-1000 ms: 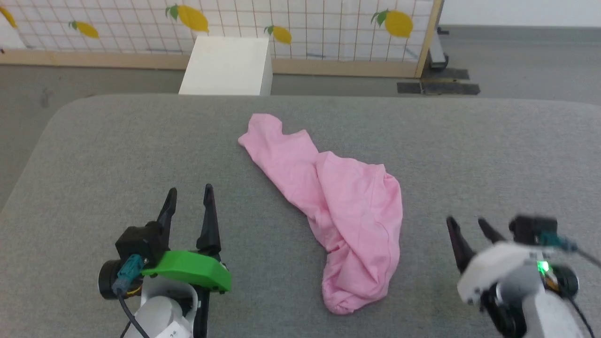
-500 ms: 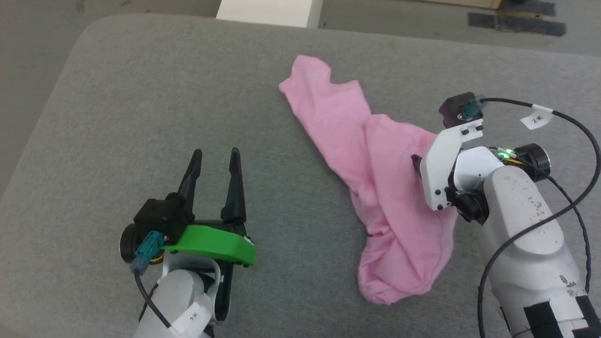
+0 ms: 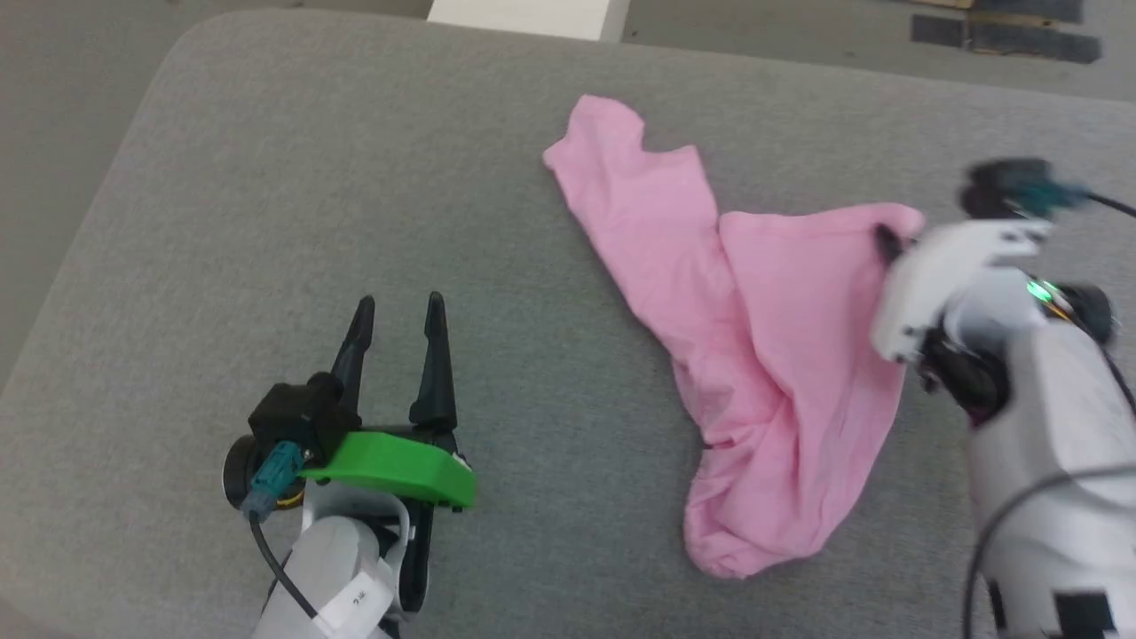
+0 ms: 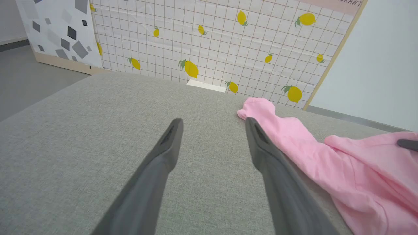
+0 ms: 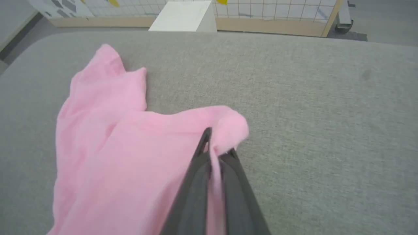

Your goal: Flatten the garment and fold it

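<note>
The right gripper (image 5: 218, 148) was clamped on a fold at the far-right edge of the garment (image 3: 763, 355), which lay crumpled on the grey cushion (image 3: 266, 177). The left gripper (image 3: 395, 312) hovered beside it, spread wide and empty. The pull would best go outward, low and slow, so the thin cloth spread without slipping.

**A robotics lab bay dressed with room backdrops.**

A wood-framed lemon-print panel (image 4: 228, 42) and a panel of grey geometric shapes (image 4: 55, 32) stand on a bare grey floor (image 3: 799, 40) marked with black tape patches (image 3: 1003, 40). A caster foot (image 5: 343, 24) shows at the lemon panel's end. A plain white box (image 5: 183, 16) sits behind a grey fabric-padded counter (image 3: 355, 177) bearing the garment (image 3: 781, 355). Over it reach the robot's cabled left tool (image 3: 399, 300), on a green printed bracket (image 3: 390, 466), and right tool (image 5: 219, 141).
</note>
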Motion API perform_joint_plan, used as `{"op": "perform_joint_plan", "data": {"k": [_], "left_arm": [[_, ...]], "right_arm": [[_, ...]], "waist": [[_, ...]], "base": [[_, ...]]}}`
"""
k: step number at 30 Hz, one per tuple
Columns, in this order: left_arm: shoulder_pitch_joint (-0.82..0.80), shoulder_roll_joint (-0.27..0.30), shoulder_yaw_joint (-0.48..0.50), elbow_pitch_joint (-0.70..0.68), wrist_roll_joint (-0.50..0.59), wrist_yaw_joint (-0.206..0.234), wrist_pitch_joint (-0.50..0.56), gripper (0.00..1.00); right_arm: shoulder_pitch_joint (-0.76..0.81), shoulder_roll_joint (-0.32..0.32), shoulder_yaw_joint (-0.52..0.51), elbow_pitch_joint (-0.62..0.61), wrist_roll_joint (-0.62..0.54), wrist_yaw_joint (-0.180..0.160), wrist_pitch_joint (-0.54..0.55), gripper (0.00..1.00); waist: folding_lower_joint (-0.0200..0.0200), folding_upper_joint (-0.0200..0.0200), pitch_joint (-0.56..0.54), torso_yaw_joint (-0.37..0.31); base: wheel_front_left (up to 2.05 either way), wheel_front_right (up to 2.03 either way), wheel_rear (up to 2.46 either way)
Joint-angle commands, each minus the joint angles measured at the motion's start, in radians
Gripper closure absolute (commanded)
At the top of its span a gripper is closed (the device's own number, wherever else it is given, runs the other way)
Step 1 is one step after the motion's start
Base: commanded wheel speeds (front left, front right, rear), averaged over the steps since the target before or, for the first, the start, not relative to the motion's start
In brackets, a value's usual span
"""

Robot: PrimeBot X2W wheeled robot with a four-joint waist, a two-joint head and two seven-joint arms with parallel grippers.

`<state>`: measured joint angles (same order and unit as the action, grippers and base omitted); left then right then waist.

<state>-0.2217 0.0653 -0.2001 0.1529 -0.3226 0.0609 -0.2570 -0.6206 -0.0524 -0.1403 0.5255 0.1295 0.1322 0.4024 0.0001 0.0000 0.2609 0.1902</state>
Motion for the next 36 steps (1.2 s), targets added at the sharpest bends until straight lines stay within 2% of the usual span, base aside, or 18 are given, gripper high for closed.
{"op": "perform_joint_plan", "data": {"k": [1, 8, 11, 13, 14, 15, 16, 20, 23, 25, 30, 32, 36], "left_arm": [[0.016, -0.004, 0.003, 0.008, 0.012, -0.01, -0.005, 0.0], [0.054, -0.007, 0.001, 0.037, 0.006, -0.024, -0.005, 0.0], [0.064, -0.008, -0.007, 0.05, 0.004, -0.028, -0.005, 0.0], [0.067, -0.008, -0.013, 0.059, -0.001, -0.031, -0.005, 0.0], [0.069, -0.008, -0.015, 0.064, -0.006, -0.032, -0.003, 0.0], [0.07, -0.009, -0.016, 0.068, -0.009, -0.033, -0.001, 0.0], [0.071, -0.009, -0.018, 0.073, -0.013, -0.033, 0.003, 0.0], [0.067, -0.01, -0.022, 0.078, -0.05, -0.037, 0.032, 0.0], [0.039, -0.012, -0.042, 0.065, -0.09, -0.043, 0.106, 0.0], [0.016, -0.013, -0.075, 0.062, -0.133, -0.046, 0.22, 0.0], [-0.028, -0.014, -0.231, 0.054, -0.168, -0.058, 0.601, 0.0], [-0.032, -0.011, -0.278, 0.053, -0.163, -0.059, 0.7, 0.0], [-0.035, 0.001, -0.325, 0.082, -0.135, -0.038, 0.799, 0.0]], "right_arm": [[0.057, -0.011, -0.039, -0.039, 0.018, -0.002, -0.014, 1.0], [0.367, -0.007, -0.267, -0.262, 0.048, -0.002, 0.017, 1.0], [0.493, 0.001, -0.333, -0.31, 0.072, -0.002, 0.057, 1.0], [0.545, 0.001, -0.339, -0.306, 0.129, -0.002, 0.062, 1.0], [0.561, 0.002, -0.331, -0.302, 0.162, -0.002, 0.052, 0.9], [0.568, 0.002, -0.326, -0.3, 0.184, -0.002, 0.039, 0.55], [0.573, 0.002, -0.318, -0.3, 0.203, -0.002, 0.015, 0.0], [0.562, 0.002, -0.312, -0.309, 0.244, -0.002, -0.072, 0.0], [0.549, 0.002, -0.321, -0.327, 0.23, -0.002, -0.108, 0.0], [0.542, 0.002, -0.328, -0.341, 0.216, -0.002, -0.117, 0.0], [0.53, 0.002, -0.322, -0.358, 0.212, -0.002, -0.111, 0.0], [0.529, 0.002, -0.317, -0.358, 0.214, -0.002, -0.112, 0.0], [0.524, 0.002, -0.303, -0.352, 0.224, -0.002, -0.118, 0.0]], "waist": [[-0.0001, 0.0, -0.083, -0.084], [-0.0001, 0.0, -0.159, -0.159], [-0.0001, 0.0, -0.171, -0.175], [-0.0001, 0.0, -0.177, -0.182], [-0.0001, 0.0, -0.179, -0.187], [-0.0001, 0.0, -0.18, -0.19], [-0.0001, 0.0, -0.182, -0.194], [-0.0001, 0.0, -0.189, -0.21], [-0.0001, 0.0, -0.188, -0.22], [-0.0001, 0.0, -0.186, -0.226], [-0.0001, 0.0, -0.168, -0.244], [-0.0001, 0.0, -0.159, -0.248], [-0.0001, 0.0, -0.142, -0.258]], "base": [[0.0, 0.0, 0.0], [0.0, 0.0, 0.0], [0.0, 0.0, 0.0], [0.0, 0.0, 0.0], [0.0, 0.0, 0.0], [0.0, 0.0, 0.0], [0.0, 0.0, 0.0], [0.0, 0.0, 0.0], [0.0, 0.0, 0.0], [0.0, 0.0, 0.0], [0.0, 0.0, 0.0], [0.0, 0.0, 0.0], [0.0, 0.0, 0.0]]}}
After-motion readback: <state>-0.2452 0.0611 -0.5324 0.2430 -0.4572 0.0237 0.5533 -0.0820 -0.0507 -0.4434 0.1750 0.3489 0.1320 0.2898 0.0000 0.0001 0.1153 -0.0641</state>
